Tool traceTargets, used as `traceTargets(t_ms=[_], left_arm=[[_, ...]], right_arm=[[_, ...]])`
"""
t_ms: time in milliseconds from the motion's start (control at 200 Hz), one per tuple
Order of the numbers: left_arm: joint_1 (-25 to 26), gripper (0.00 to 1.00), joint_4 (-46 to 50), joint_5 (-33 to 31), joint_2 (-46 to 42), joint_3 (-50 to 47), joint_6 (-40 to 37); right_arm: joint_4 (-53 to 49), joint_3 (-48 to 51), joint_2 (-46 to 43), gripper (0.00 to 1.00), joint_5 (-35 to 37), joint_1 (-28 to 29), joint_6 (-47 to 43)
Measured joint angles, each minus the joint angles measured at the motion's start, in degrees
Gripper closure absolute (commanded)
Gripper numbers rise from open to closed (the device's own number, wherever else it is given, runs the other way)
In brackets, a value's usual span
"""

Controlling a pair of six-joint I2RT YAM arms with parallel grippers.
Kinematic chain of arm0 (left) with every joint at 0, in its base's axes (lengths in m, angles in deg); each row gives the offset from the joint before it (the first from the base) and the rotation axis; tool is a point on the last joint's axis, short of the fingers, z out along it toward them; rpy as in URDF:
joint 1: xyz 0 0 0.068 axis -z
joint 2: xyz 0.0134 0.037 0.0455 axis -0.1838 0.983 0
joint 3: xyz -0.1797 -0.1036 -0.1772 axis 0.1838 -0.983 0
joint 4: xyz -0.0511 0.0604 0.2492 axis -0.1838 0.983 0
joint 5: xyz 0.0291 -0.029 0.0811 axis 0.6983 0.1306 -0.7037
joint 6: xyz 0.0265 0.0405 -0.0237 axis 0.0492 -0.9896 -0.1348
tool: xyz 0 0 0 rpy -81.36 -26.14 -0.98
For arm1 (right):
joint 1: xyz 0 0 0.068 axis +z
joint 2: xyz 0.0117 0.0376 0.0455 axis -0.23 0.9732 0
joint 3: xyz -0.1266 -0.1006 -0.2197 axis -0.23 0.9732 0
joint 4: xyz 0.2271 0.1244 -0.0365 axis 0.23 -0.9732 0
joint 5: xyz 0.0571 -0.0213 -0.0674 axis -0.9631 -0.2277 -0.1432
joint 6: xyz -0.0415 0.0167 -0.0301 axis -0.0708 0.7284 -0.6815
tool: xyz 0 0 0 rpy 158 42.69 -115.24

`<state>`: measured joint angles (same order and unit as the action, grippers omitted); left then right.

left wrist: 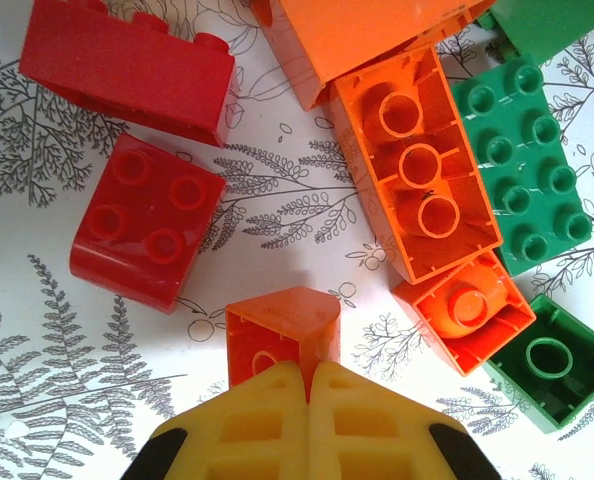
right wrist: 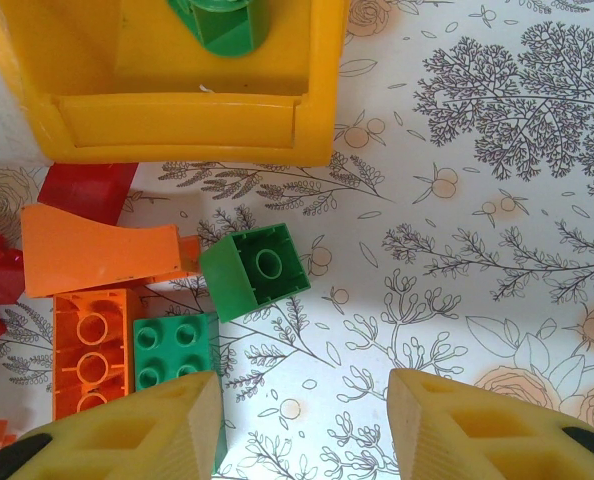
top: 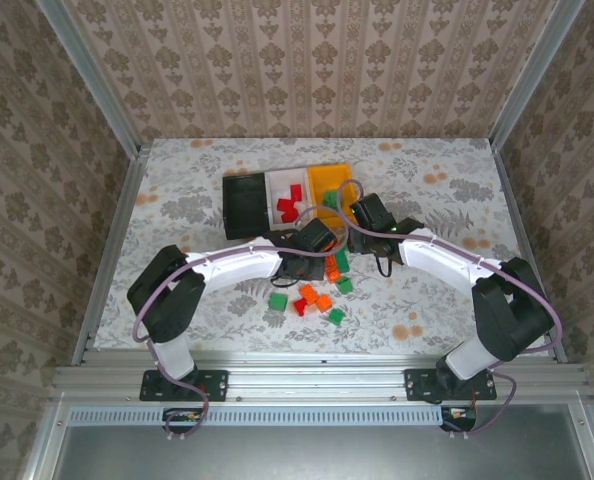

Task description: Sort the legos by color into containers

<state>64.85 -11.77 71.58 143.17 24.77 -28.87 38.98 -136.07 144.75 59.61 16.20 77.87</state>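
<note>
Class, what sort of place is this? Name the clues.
Probably a robot test cell, not a home: two robot arms bolted to a metal rail, wallpapered panels boxing in the table, and toy bricks beside three bins.

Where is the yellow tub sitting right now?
In the top view the orange-yellow bin is at the right end of the row, right beside the white bin holding red bricks; a green brick lies inside it.

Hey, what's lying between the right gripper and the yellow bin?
In the right wrist view, one small green brick, hollow side showing, lies between the right gripper and the yellow bin.
</note>
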Motion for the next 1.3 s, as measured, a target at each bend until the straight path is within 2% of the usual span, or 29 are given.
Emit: traceTargets(t_ms=[200, 475, 665, 875, 1090, 1150, 1215, 1260, 1300], left_arm=[[-3.93, 1.0, 2.19, 0.0, -4.92, 1.25, -2.91], [-16.63, 1.0, 3.19, 2.29, -8.96, 5.95, -8.37], [-21.88, 1.0, 4.28, 2.93, -8.92, 7.3, -11.17], [-30.36, 1.0, 4.17, 3.19, -1.9, 15.15, -13.22], [-30.91, 1.0, 4.35, 3.87, 6.8, 17.51, -14.62], [-30.91, 0.85, 4.76, 3.87, 7.74, 17.51, -14.82], [-31.04, 0.75, 4.98, 4.0, 7.91, 17.51, -15.17], [-31.1, 0.59, 5.2, 4.31, 7.89, 17.75, -15.61], [-31.1, 0.5, 5.09, 4.5, 7.87, 18.03, -15.91]], right_arm=[[-0.02, 0.0, 0.0, 0.52, 0.0, 0.0, 0.0], [0.0, 0.0, -0.2, 0.52, -0.02, 0.0, 0.0], [0.09, 0.0, -0.35, 0.52, -0.04, 0.0, 0.0], [0.96, 0.02, -0.35, 0.51, -0.28, 0.0, 0.0], [0.94, 0.02, -0.35, 0.45, -2.23, 0.02, -0.02], [0.94, 0.02, -0.35, 0.44, -2.86, 0.15, 0.0], [0.92, 0.02, -0.35, 0.43, -3.32, 0.31, 0.11], [0.92, 0.02, -0.35, 0.43, -3.58, 0.57, 0.22], [0.9, 0.04, -0.35, 0.42, -3.72, 0.92, 0.31]])
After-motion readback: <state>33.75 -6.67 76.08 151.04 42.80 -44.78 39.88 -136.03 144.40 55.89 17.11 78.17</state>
